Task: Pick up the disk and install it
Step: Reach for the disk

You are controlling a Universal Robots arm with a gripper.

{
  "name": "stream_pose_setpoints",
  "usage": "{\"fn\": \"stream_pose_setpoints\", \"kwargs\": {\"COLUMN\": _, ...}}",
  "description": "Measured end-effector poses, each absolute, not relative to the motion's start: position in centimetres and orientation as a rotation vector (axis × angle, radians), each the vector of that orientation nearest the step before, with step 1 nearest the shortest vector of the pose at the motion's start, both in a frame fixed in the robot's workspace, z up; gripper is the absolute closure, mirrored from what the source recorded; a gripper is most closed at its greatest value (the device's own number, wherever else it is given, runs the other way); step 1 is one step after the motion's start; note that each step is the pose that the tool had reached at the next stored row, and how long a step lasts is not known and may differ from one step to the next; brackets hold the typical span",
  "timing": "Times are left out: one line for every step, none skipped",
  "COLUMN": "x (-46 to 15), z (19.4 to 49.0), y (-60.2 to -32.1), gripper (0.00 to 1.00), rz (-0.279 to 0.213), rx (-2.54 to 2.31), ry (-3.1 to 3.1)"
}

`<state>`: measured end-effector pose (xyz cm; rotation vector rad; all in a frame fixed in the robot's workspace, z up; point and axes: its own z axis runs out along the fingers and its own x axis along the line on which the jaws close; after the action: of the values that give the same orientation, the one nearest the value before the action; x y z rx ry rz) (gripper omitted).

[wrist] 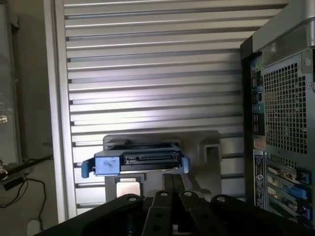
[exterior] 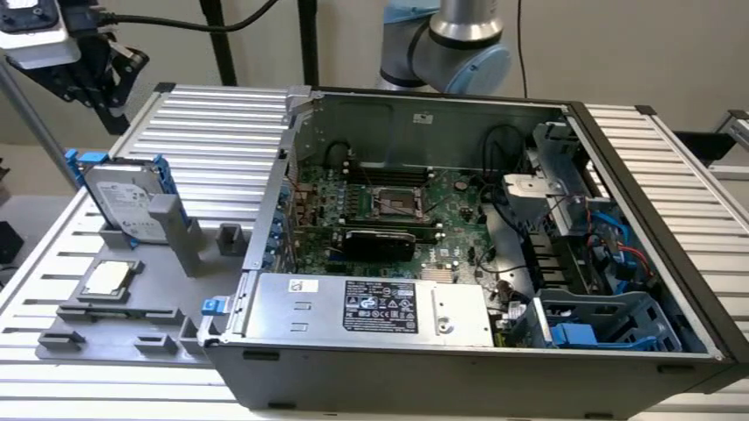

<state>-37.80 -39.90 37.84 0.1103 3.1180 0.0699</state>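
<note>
The disk, silver-grey with a white label and a blue carrier bracket, stands on edge in a grey holder at the exterior view's left. My gripper hangs in the air well above it and further back, apart from it. In the wrist view the disk shows edge-on, with blue tabs at both ends, beyond my gripper. The black fingertips lie together with nothing between them.
An open computer case lies on the slatted metal table, with a motherboard, a power supply and a blue drive cage inside. A small square silver chip rests on the grey fixture. The case's rear panel stands close by.
</note>
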Motion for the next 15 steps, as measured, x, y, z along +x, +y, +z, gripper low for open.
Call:
{"fn": "stream_pose_setpoints", "kwargs": {"x": -38.3, "z": 37.8, "y": -39.9, "gripper": 1.00, "rz": 0.070, "rx": 0.110, "ry": 3.118}}
{"fn": "stream_pose_setpoints", "kwargs": {"x": -38.7, "z": 37.7, "y": -39.9, "gripper": 1.00, "rz": 0.069, "rx": 0.110, "ry": 3.118}}
{"fn": "stream_pose_setpoints", "kwargs": {"x": -39.2, "z": 37.7, "y": -39.9, "gripper": 1.00, "rz": 0.069, "rx": 0.110, "ry": 3.118}}
{"fn": "stream_pose_setpoints", "kwargs": {"x": -39.6, "z": 37.6, "y": -39.9, "gripper": 1.00, "rz": 0.068, "rx": 0.110, "ry": 3.118}}
{"fn": "stream_pose_setpoints", "kwargs": {"x": -40.1, "z": 37.5, "y": -39.9, "gripper": 1.00, "rz": 0.068, "rx": 0.110, "ry": 3.118}}
{"fn": "stream_pose_setpoints", "kwargs": {"x": -40.5, "z": 37.4, "y": -39.9, "gripper": 1.00, "rz": 0.067, "rx": 0.110, "ry": 3.118}}
{"fn": "stream_pose_setpoints", "kwargs": {"x": -41.0, "z": 37.3, "y": -39.9, "gripper": 1.00, "rz": 0.067, "rx": 0.110, "ry": 3.118}}
{"fn": "stream_pose_setpoints", "kwargs": {"x": -41.5, "z": 37.2, "y": -39.9, "gripper": 1.00, "rz": 0.066, "rx": 0.110, "ry": 3.118}}
{"fn": "stream_pose_setpoints", "kwargs": {"x": -41.9, "z": 37.1, "y": -39.9, "gripper": 1.00, "rz": 0.066, "rx": 0.110, "ry": 3.118}}
{"fn": "stream_pose_setpoints", "kwargs": {"x": -42.3, "z": 37.0, "y": -39.9, "gripper": 1.00, "rz": 0.065, "rx": 0.110, "ry": 3.118}}
{"fn": "stream_pose_setpoints", "kwargs": {"x": -42.5, "z": 37.0, "y": -39.8, "gripper": 1.00, "rz": 0.065, "rx": 0.110, "ry": 3.118}}
{"fn": "stream_pose_setpoints", "kwargs": {"x": -42.6, "z": 36.9, "y": -39.7, "gripper": 1.00, "rz": 0.065, "rx": 0.110, "ry": 3.118}}
{"fn": "stream_pose_setpoints", "kwargs": {"x": -42.7, "z": 36.8, "y": -39.6, "gripper": 1.00, "rz": 0.064, "rx": 0.110, "ry": 3.118}}
{"fn": "stream_pose_setpoints", "kwargs": {"x": -42.7, "z": 36.8, "y": -39.5, "gripper": 1.00, "rz": 0.063, "rx": 0.110, "ry": 3.118}}
{"fn": "stream_pose_setpoints", "kwargs": {"x": -42.7, "z": 36.7, "y": -39.3, "gripper": 1.00, "rz": 0.062, "rx": 0.110, "ry": 3.118}}
